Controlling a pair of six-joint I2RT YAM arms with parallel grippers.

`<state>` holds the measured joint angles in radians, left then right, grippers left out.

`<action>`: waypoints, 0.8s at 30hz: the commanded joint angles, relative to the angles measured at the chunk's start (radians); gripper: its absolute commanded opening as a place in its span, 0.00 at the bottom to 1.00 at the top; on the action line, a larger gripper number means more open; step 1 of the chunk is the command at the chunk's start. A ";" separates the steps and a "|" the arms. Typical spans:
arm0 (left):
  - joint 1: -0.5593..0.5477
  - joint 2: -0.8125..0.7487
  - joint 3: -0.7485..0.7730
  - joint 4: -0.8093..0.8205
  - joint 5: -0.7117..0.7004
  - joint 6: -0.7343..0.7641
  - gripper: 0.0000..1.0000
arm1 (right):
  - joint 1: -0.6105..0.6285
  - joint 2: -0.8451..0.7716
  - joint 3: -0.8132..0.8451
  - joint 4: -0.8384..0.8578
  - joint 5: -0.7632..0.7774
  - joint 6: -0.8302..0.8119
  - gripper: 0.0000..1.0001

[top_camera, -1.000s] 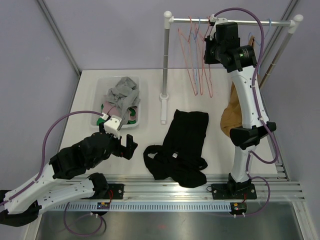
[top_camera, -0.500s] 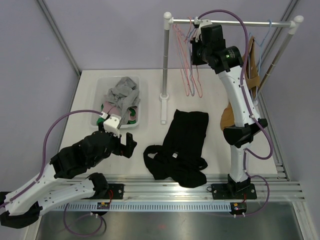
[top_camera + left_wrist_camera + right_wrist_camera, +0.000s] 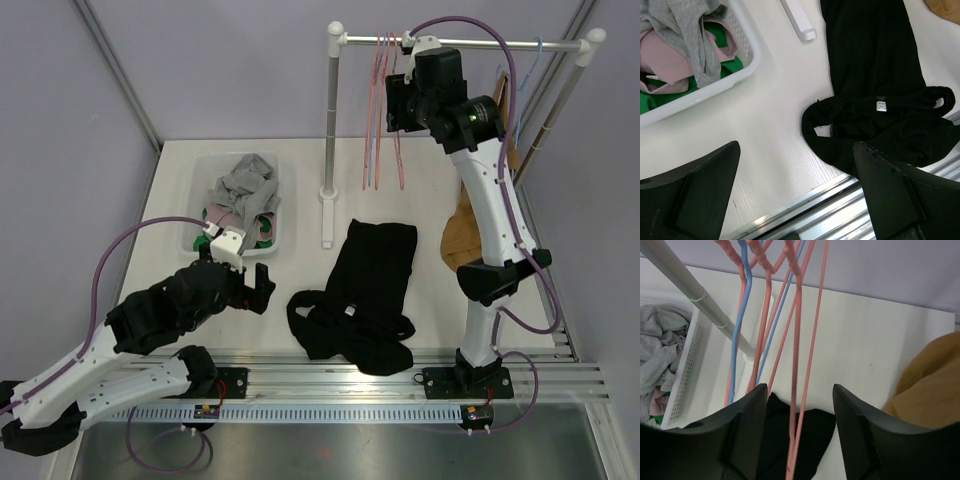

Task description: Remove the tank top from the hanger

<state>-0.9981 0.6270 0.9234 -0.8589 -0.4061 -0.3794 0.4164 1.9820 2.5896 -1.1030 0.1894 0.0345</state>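
Most of the job looks done. The black tank top [image 3: 365,290] lies crumpled on the table [image 3: 300,200], off any hanger, between the two arm bases, with its near hem reaching the metal track [image 3: 330,378] at the table's front edge.

The right gripper [image 3: 392,105] is up at the rail [image 3: 470,44] among the bare pink hangers [image 3: 385,130]. In the wrist view its jaws stand apart with two thin pink wires running down between them. Whether either wire brushes a finger is hard to tell, but nothing looks clamped. The left gripper [image 3: 250,285] hovers well above bare table beside the top's straps, spread wide and holding nothing.

What seems left is small: drawing the right arm clear of the hangers, and perhaps tidying the garment.

Room is tight up high. The pink wires and a blue hanger [image 3: 737,325] hang close together, the rack post [image 3: 332,130] stands just to one side, and a brown garment [image 3: 462,235] hangs on the other, close against the right arm. A straight pull back toward the table's near side looks the least likely to snag.

Down low there is more freedom — open table lies between the white basket [image 3: 200,180] of clothes and the tank top. The post's foot sits just beyond the top's far end.
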 commanded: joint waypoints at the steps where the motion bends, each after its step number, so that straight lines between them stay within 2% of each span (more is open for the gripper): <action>1: 0.003 0.046 0.046 0.050 -0.048 -0.074 0.99 | 0.005 -0.167 -0.020 0.003 0.056 -0.010 0.63; 4: -0.016 0.126 0.051 0.125 -0.008 -0.114 0.99 | 0.004 -0.254 -0.069 -0.032 0.071 0.007 0.75; 5: -0.026 0.151 0.054 0.147 -0.002 -0.125 0.99 | 0.005 -0.314 -0.091 -0.043 0.065 0.021 0.84; 6: -0.052 0.208 0.054 0.170 0.009 -0.137 0.99 | 0.005 -0.348 -0.158 -0.044 0.055 0.025 0.89; 7: -0.063 0.238 0.055 0.217 0.012 -0.147 0.99 | 0.005 -0.388 -0.202 -0.041 0.024 0.033 0.99; 9: -0.082 0.337 0.060 0.265 0.036 -0.168 0.99 | 0.004 -0.523 -0.316 0.003 -0.020 0.053 1.00; 12: -0.109 0.436 0.055 0.377 0.082 -0.180 0.99 | 0.005 -0.728 -0.658 0.107 -0.114 0.108 0.99; 15: -0.120 0.568 0.063 0.469 0.116 -0.187 0.99 | 0.005 -0.926 -0.912 0.221 -0.185 0.175 1.00; 18: -0.120 0.707 0.078 0.527 0.119 -0.187 0.99 | 0.005 -1.066 -1.081 0.267 -0.263 0.225 1.00; 24: -0.122 0.999 0.166 0.596 0.161 -0.184 0.99 | 0.005 -1.213 -1.258 0.273 -0.360 0.255 0.99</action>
<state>-1.1156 1.5417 1.0275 -0.3779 -0.2810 -0.5507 0.4183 0.7975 1.3918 -0.9039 -0.0742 0.2501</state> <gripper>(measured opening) 0.988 0.993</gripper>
